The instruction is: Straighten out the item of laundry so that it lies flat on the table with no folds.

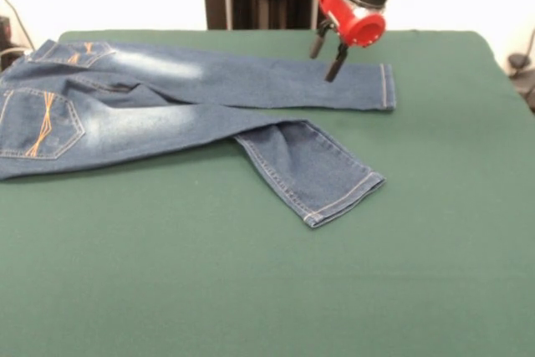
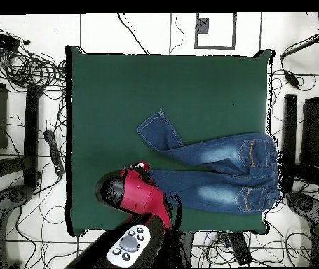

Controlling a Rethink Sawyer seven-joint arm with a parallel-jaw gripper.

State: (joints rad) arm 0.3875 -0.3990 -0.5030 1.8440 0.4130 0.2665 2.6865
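- Denim is sprawling across the green table (image 1: 251, 290) right now: the small blue jeans (image 1: 167, 106) are lying with the back pockets facing up, orange stitching showing on both.
- In the front view the waistband end is sitting at the table's left edge, and the two legs are running from it toward the middle of the table.
- The leg farther from the camera is stretching out straight, its pale-stitched hem (image 1: 386, 85) lying flat on the felt.
- The nearer leg is not lying straight: partway along it is bending, and its lower part is angling toward the front edge of the table, ending in a hem (image 1: 347, 198) that is pointing away from the other one.
- At that bend the cloth is folding over itself, with a raised edge casting a dark crease.
- Seen from overhead, the jeans (image 2: 218, 175) are occupying the side of the table nearest the robot's base, the bent leg reaching toward the table's centre.
- The red and black gripper (image 1: 328, 54) is hanging over the straight leg, close to its hem.
- Its two dark fingers (image 1: 336, 63) are standing wide apart with nothing between them; whether their tips are touching the denim cannot be told.
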